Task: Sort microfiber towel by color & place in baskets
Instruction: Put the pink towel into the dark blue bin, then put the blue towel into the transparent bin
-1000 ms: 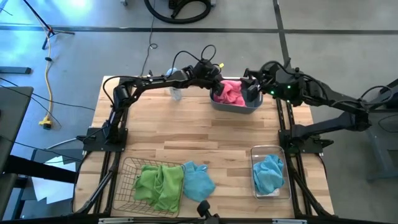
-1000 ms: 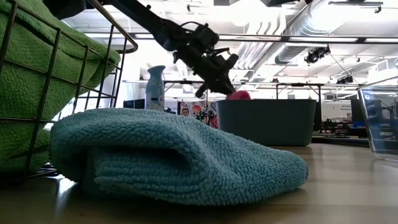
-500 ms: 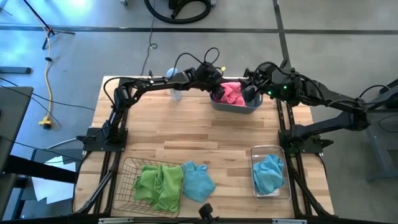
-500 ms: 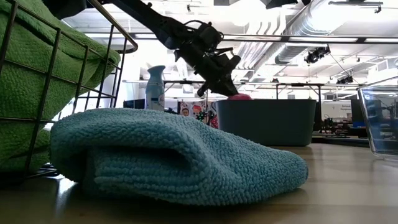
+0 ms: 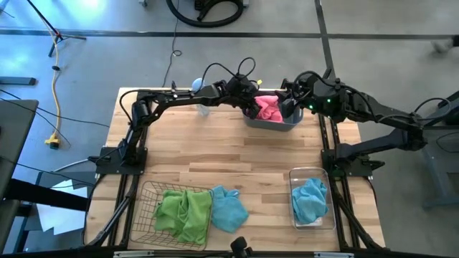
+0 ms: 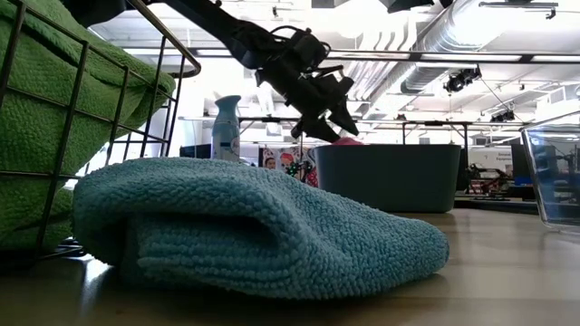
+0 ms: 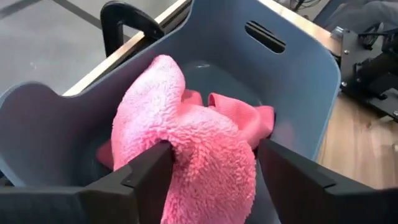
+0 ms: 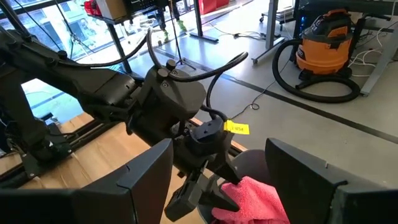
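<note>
Wire-mesh basket [image 6: 82, 136]: cut off by the low view's left edge | clear plastic bin [image 6: 555, 172]: cropped at that view's right edge | blue-grey tub [image 5: 272, 120]: far rim hidden beneath both grippers in the high view | spray bottle [image 5: 199, 97]: largely covered by the left arm there | pink towel [image 7: 193, 143]: lower part cut off in the left wrist view

You are looking at a crowded blue-grey tub [image 5: 276, 120]: both grippers are hanging over it, a pink towel [image 7: 199, 149] is filling it, while the table's middle [image 5: 229, 154] is lying open.
</note>
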You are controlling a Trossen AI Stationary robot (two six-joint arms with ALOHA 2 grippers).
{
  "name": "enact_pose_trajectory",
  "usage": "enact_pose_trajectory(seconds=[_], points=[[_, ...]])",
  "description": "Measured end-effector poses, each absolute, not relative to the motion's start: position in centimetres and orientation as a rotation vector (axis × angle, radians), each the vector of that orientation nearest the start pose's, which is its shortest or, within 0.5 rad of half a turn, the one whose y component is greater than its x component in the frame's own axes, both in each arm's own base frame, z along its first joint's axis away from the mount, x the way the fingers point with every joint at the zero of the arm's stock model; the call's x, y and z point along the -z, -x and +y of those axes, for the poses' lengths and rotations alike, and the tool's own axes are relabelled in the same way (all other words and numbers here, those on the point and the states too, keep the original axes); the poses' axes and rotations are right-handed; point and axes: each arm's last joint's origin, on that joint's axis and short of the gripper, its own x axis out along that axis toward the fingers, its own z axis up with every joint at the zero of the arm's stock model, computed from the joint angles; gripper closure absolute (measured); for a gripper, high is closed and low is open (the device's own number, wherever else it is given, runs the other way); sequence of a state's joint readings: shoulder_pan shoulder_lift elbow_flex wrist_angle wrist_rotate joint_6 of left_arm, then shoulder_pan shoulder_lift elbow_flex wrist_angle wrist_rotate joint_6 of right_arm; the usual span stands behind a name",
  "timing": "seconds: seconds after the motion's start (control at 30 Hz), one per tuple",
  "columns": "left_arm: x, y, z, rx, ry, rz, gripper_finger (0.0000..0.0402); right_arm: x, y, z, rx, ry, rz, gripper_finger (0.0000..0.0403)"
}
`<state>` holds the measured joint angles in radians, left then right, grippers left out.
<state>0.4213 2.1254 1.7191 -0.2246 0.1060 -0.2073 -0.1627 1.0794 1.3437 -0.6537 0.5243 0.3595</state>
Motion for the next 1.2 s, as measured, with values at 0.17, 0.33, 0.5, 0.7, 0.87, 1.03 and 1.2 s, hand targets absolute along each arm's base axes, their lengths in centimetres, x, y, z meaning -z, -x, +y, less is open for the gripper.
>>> enact_pose_trajectory(seconds=[0.17, 0.33, 0.5, 0.7, 0.87, 1.03, 1.2], points=[[-24.0, -44.1, 20.1, -0.298, 0.436, 0.528, 0.0157, -42.3, -19.6, -5.0, 0.756, -0.271, 0.262, 0.0151], [-25.3, -43.7, 20.2, -0.225, 0.462, 0.483, 0.0156, -42.4, -19.5, -5.7, 0.788, -0.288, 0.245, 0.0151], [-29.6, -41.3, 21.3, -0.216, 0.383, 0.402, 0.0156, -42.3, -19.2, -6.5, 0.846, -0.362, 0.211, 0.0151], [-36.8, -35.4, 22.7, -0.288, 0.296, 0.279, 0.0169, -42.0, -19.3, -8.0, 0.912, -0.444, 0.186, 0.0151], [-41.5, -30.2, 20.8, -0.283, 0.195, 0.183, 0.0234, -40.9, -20.5, -9.6, 0.889, -0.471, 0.251, 0.0151], [-42.0, -25.7, 17.4, -0.278, 0.144, 0.136, 0.0343, -39.9, -21.7, -10.6, 0.847, -0.444, 0.333, 0.0151], [-39.8, -22.2, 14.4, -0.264, 0.153, 0.073, 0.039, -39.7, -21.8, -10.8, 0.812, -0.436, 0.355, 0.0151]])
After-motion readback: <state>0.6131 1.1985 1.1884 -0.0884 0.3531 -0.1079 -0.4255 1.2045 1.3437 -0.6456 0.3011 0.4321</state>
